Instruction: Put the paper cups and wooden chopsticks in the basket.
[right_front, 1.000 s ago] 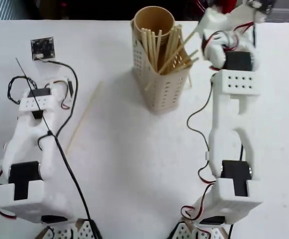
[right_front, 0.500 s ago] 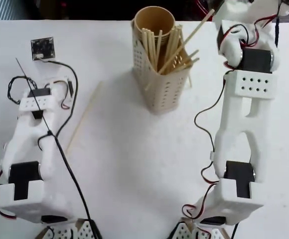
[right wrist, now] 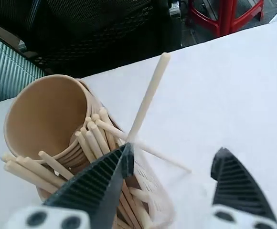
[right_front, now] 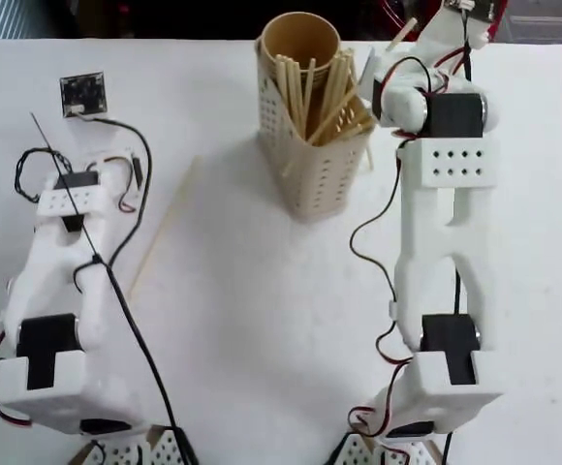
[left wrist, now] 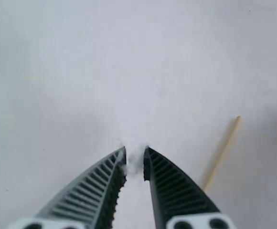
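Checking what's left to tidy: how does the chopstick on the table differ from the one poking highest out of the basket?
The loose chopstick lies flat on the table, near the left gripper. The tall chopstick stands tilted in the basket, beside the open right gripper. Both are plain pale wood.

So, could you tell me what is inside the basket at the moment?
The basket holds nested paper cups at its far end and a bundle of wooden chopsticks leaning beside them. Its perforated walls hide the cups' bases and the chopsticks' lower ends.
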